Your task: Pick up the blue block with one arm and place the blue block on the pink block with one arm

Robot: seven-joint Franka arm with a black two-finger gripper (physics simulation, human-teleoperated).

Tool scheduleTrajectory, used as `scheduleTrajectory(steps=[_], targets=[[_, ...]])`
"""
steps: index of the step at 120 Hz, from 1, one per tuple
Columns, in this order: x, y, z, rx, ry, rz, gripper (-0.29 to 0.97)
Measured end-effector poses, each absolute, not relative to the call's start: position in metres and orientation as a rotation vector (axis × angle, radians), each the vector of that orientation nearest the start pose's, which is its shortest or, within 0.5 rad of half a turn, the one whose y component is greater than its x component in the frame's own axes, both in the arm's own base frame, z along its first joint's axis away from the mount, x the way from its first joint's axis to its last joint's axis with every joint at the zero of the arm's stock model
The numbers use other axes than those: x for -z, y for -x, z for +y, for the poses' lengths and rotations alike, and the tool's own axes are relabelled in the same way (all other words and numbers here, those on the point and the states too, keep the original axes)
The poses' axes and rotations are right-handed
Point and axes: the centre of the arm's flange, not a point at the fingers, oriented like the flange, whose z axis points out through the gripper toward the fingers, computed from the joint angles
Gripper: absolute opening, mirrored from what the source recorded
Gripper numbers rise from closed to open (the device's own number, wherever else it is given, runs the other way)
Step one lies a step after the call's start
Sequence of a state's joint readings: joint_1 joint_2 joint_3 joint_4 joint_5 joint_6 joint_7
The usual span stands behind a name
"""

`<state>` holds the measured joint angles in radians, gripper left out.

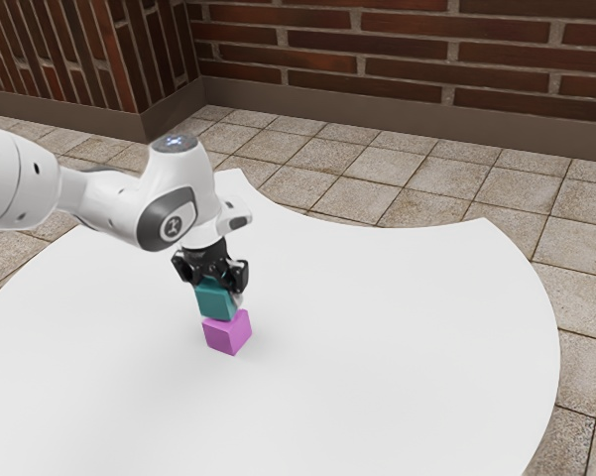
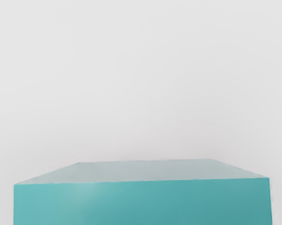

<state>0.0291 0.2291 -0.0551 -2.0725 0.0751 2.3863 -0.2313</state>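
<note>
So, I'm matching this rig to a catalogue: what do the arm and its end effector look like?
The arm has glossy white, rounded links, with a grey joint cap bearing a dark round mark. The end effector is black and compact.

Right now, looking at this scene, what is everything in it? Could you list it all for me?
blue block: one, teal-blue, right under the gripper and directly over the pink block; I cannot tell if the two blocks touch
pink block: one, pink, on the table beneath the blue block
table: one, white, with a curved edge
floor: tan stone tiles, around the table
wall: red-brown brick with a dark base strip, behind the table
arm: one, white, coming in from the exterior view's left
gripper: one, black, at the arm's end, over the blue block
</note>
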Motion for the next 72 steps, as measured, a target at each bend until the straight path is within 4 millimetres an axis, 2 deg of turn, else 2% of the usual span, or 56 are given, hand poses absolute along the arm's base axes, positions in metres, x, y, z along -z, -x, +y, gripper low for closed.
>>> scheduleTrajectory(steps=[20, 27, 45, 58, 65, 72], targets=[[-0.333, -0.591, -0.014, 0.159, 3.108, -0.222, 0.53], [-0.349, -0.590, -0.014, 0.200, 3.107, -0.214, 0.57], [-0.452, -0.578, -0.015, 0.422, 3.085, -0.193, 0.62], [-0.556, -0.590, -0.016, 0.588, 3.058, -0.167, 0.65], [-0.591, -0.590, -0.016, 0.598, 3.053, -0.151, 0.65], [-0.611, -0.587, -0.016, 0.562, 3.053, -0.137, 0.66]])
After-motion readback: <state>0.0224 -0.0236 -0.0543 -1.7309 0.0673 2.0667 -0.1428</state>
